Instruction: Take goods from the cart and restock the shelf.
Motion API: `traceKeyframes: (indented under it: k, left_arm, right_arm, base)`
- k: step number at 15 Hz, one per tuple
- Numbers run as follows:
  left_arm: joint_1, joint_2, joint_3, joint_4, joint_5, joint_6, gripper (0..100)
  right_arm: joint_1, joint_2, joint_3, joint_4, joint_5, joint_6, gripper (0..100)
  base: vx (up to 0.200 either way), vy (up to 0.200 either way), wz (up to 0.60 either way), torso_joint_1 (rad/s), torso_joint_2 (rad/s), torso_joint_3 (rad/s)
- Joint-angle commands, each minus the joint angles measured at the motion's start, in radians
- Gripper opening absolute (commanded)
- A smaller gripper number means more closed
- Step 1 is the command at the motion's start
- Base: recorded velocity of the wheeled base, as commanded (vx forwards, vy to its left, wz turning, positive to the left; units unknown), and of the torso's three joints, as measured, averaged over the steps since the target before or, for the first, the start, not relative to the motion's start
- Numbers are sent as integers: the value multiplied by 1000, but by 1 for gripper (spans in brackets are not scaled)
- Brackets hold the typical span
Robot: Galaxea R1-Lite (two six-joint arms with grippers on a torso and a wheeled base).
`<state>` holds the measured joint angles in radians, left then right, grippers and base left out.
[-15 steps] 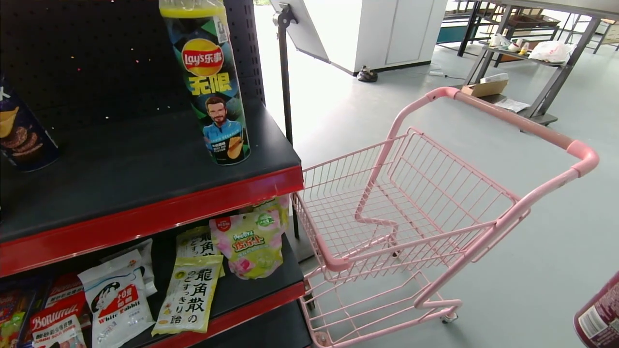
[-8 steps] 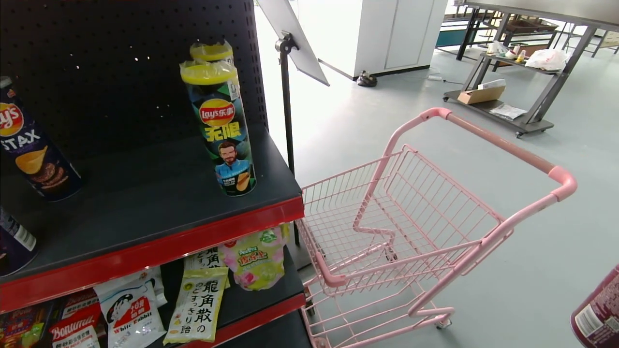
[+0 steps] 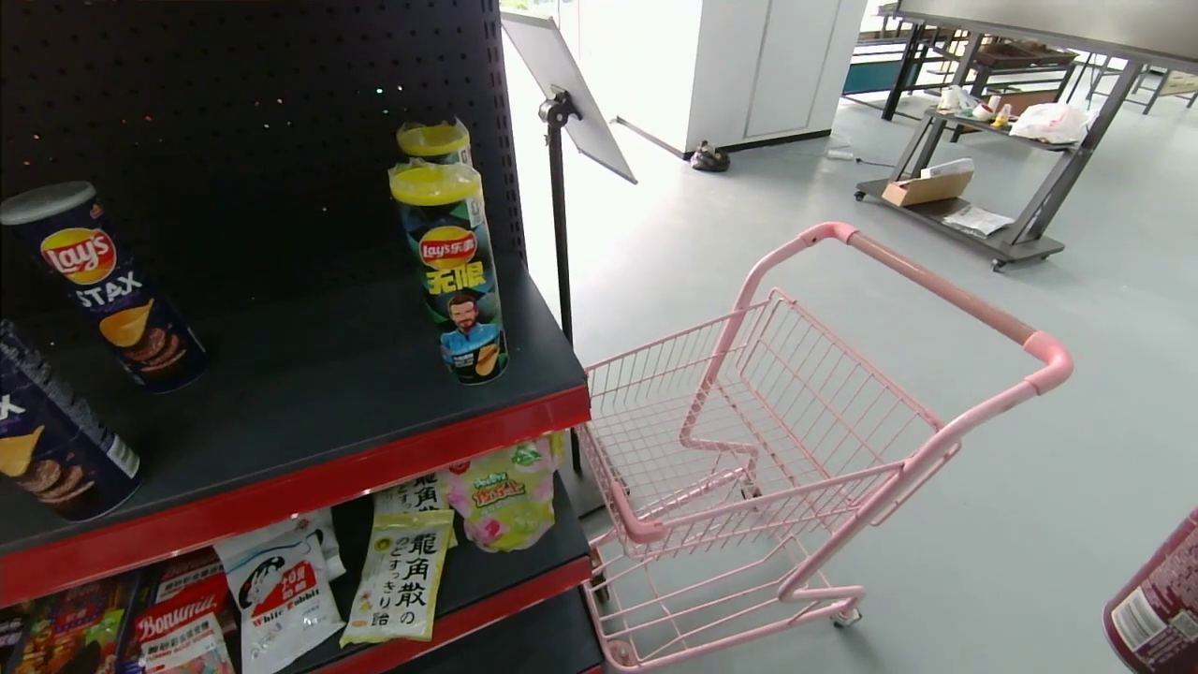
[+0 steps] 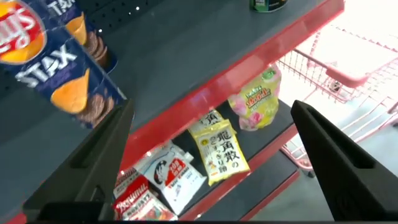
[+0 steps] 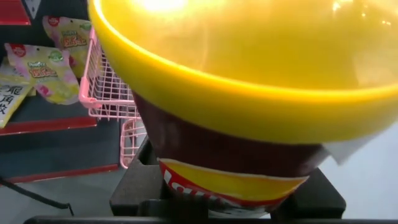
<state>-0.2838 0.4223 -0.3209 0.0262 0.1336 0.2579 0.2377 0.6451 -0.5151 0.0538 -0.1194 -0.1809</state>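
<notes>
The pink cart (image 3: 936,281) stands right of the shelf, and its basket holds nothing I can see. The black shelf board with a red edge (image 3: 328,477) carries two yellow-lidded chip cans (image 3: 459,271) at its right end and two dark blue chip cans (image 3: 103,281) at its left. My right gripper (image 5: 227,199) is shut on a maroon chip can (image 5: 236,143) with a yellow lid; this maroon chip can (image 3: 1156,608) sits at the lower right of the head view. My left gripper (image 4: 211,155) hangs open before the shelf edge, beside a blue can (image 4: 56,68), with nothing between its fingers.
Snack bags (image 3: 407,580) lie on the lower shelf. A sign on a thin pole (image 3: 562,187) stands between shelf and cart. A metal rack on wheels (image 3: 973,215) and a white cabinet (image 3: 749,65) stand far behind. Bare grey floor lies right of the cart.
The head camera has moved back a little, so the near cans have slid down and right in the picture and more cans on the shelf show. The maroon can keeps its place at the lower right.
</notes>
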Motion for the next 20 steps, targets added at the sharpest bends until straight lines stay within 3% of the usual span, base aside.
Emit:
traceKeyframes:
  k: [1, 3, 13, 16, 20]
  left_arm:
    - [0, -2, 0, 0, 0, 0, 100]
    - [-1, -2, -1, -2, 0, 1, 100]
    - [0, 1, -1, -3, 0, 8, 100]
    - [-1, 3, -1, -3, 0, 8, 100]
    - [-1, 3, 0, 0, -2, 8, 100]
  right_arm:
    - [0, 2, 1, 1, 0, 0, 0]
    - [0, -1, 3, 3, 0, 0, 0]
    - [-6, 4, 9, 1, 1, 0, 0]
    - [-4, 4, 10, -2, 4, 0, 0]
    - [-6, -5, 23, -2, 3, 3, 0]
  base:
    - [-200, 0, 0, -2, -27, -2]
    - [0, 0, 0, 0, 0, 0]
    - [0, 0, 600, 5, 1, 0]
    - [0, 0, 0, 0, 0, 0]
    - [0, 200, 0, 1, 5, 4]
